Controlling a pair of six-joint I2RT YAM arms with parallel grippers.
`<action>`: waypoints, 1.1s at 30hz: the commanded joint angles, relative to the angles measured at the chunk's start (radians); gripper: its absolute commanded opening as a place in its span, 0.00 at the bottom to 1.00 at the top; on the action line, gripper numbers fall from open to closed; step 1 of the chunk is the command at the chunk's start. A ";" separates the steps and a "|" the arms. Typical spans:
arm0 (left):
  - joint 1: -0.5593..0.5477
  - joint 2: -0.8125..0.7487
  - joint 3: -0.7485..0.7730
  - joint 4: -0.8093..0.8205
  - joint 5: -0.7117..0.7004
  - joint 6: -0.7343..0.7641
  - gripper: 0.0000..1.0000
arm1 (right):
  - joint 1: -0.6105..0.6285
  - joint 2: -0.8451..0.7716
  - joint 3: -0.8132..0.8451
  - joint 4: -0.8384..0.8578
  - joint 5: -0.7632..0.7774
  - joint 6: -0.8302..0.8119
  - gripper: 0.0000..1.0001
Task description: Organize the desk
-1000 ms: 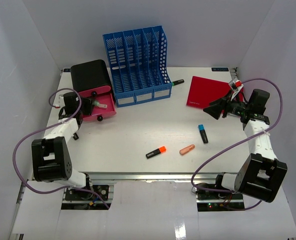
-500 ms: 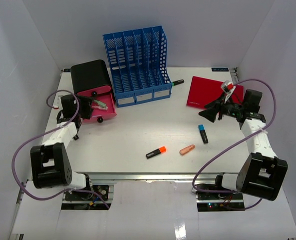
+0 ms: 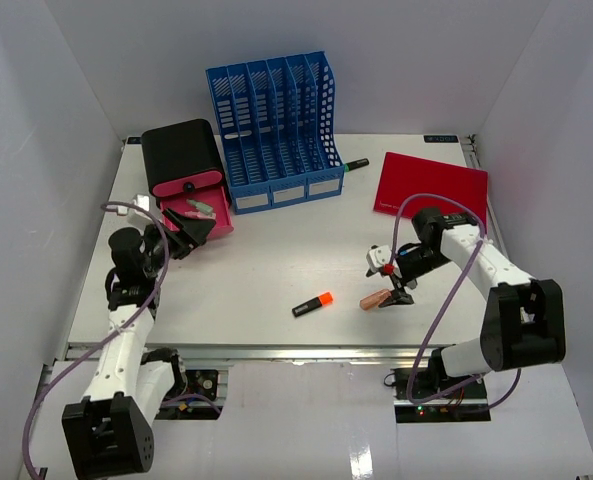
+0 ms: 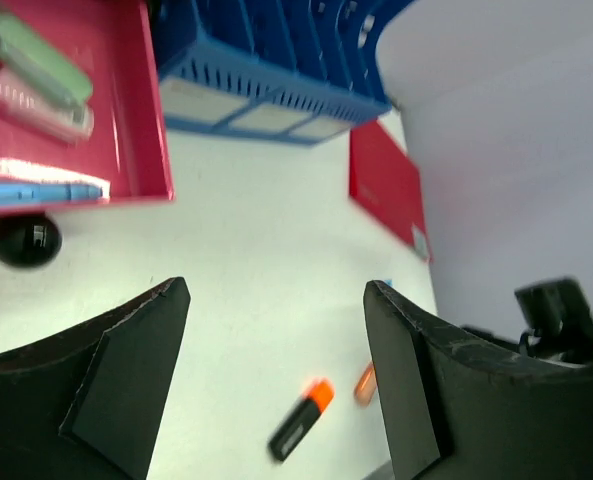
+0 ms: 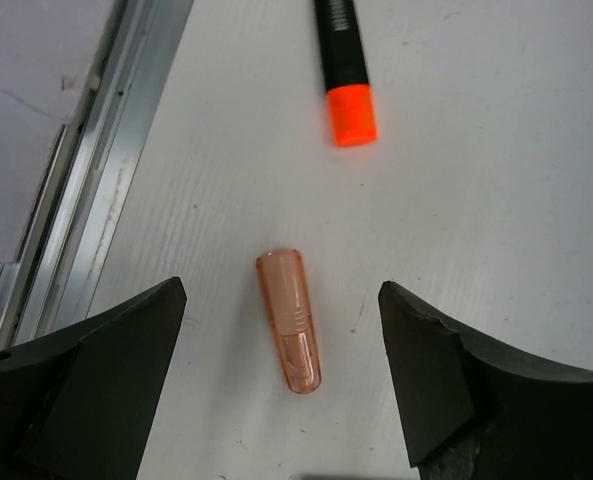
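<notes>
The desk (image 3: 276, 250) fills the middle of the top view, a white slab with its silver rail (image 3: 276, 349) running along the lower edge. At the lower right of centre the right gripper (image 5: 286, 370) points down at the tabletop with its jaws spread wide. In the right wrist view its two dark fingers stand at the lower left and lower right corners, and a translucent orange cap (image 5: 291, 322) lies flat between them, with bare desk showing on both sides of it, so neither finger touches it. Above the cap in that view, near the top edge, lies an orange highlighter (image 5: 344, 60), black-bodied, its orange end towards the cap. At the left of the top view the left gripper (image 4: 276, 380) is raised just beside the red drawer box (image 3: 201, 215), also spread wide and holding nothing. Its wrist view shows the open red drawer at the upper left with a green pen, a pink pen and a blue pen (image 4: 36, 190) lying inside, and a black knob (image 4: 24, 240) just below its front. A blue file rack (image 3: 276, 125) stands at the upper centre, touching the box's right side. A green marker (image 3: 354, 165) lies just right of the rack, and a red notebook (image 3: 431, 185) lies flat at the upper right.
</notes>
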 commanded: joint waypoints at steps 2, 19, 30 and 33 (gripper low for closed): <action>0.003 -0.114 -0.035 -0.166 0.094 0.163 0.82 | 0.042 0.037 -0.060 -0.038 0.139 -0.148 0.80; 0.003 -0.347 0.009 -0.316 0.029 0.249 0.83 | 0.168 0.054 -0.194 0.289 0.279 0.093 0.69; 0.003 -0.337 -0.003 -0.283 0.064 0.243 0.84 | 0.168 -0.025 -0.103 0.298 0.273 0.250 0.75; 0.003 -0.337 -0.004 -0.279 0.064 0.241 0.84 | 0.169 0.026 -0.111 0.346 0.307 0.289 0.75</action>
